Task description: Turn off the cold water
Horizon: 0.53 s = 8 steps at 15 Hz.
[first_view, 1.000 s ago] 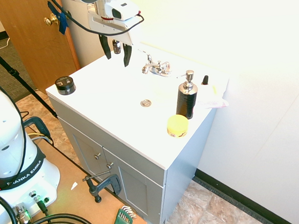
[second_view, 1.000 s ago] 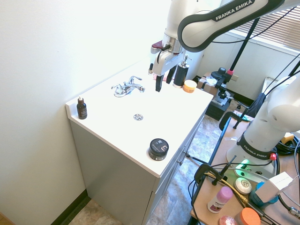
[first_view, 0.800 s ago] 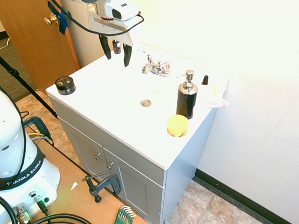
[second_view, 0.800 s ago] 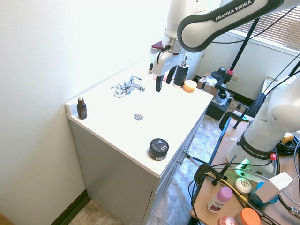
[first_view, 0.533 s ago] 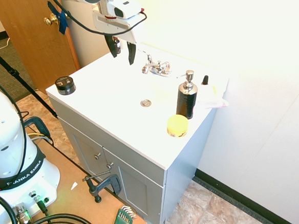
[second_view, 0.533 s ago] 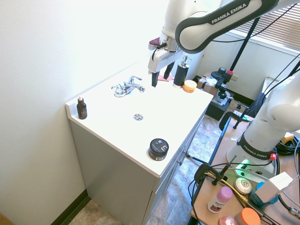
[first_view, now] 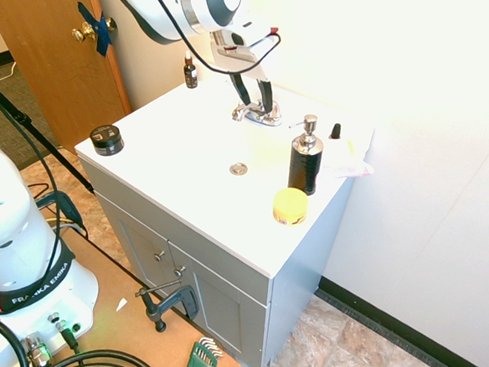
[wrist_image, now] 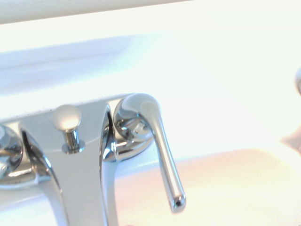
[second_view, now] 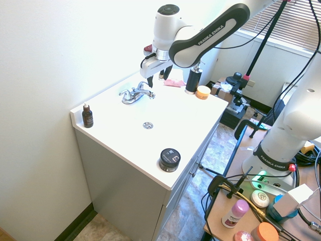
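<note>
The small chrome faucet (first_view: 255, 112) stands at the back of the white sink top (first_view: 166, 138), also seen as the faucet (second_view: 136, 93) from the other side. No stream of water shows at its spout. My gripper (first_view: 254, 97) hangs just above the faucet's end nearer the soap bottle, fingers pointing down and open with nothing between them; the gripper (second_view: 155, 78) stands the same in the second exterior view. The wrist view shows one lever handle (wrist_image: 153, 141) close up, beside the lift-rod knob (wrist_image: 66, 117) and the spout (wrist_image: 84, 188).
A black soap bottle (first_view: 305, 158) with a silver pump and a yellow round lid (first_view: 290, 205) stand on the right. A black jar (first_view: 105, 139) sits at the front left corner, a small dropper bottle (first_view: 190, 71) at the back. The drain (first_view: 238, 169) lies mid-basin.
The gripper has swung from left of the faucet to just over it, near the wall, and come lower. It stays open.
</note>
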### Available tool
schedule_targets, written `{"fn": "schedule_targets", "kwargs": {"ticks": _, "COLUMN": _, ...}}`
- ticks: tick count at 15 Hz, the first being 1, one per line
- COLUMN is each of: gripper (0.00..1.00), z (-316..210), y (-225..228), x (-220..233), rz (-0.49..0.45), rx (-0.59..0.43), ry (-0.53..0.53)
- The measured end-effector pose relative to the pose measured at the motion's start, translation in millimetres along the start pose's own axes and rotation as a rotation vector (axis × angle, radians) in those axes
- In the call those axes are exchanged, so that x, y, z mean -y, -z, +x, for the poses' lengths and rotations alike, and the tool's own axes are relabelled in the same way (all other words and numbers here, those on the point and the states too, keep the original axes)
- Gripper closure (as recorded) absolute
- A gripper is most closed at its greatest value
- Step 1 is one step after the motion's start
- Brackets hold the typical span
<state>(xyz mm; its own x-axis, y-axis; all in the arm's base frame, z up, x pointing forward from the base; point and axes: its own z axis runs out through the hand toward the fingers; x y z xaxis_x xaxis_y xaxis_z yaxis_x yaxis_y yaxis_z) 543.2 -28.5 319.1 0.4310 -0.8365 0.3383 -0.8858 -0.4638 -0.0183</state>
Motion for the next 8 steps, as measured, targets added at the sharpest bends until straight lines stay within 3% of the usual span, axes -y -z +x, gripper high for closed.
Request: {"fn": "schedule_targets", "kwargs": {"ticks": 8, "gripper": 0.0, "z": 29, "y": -49, "x": -8, "rz": -0.048, "rx": -0.033, "ry": -0.021}}
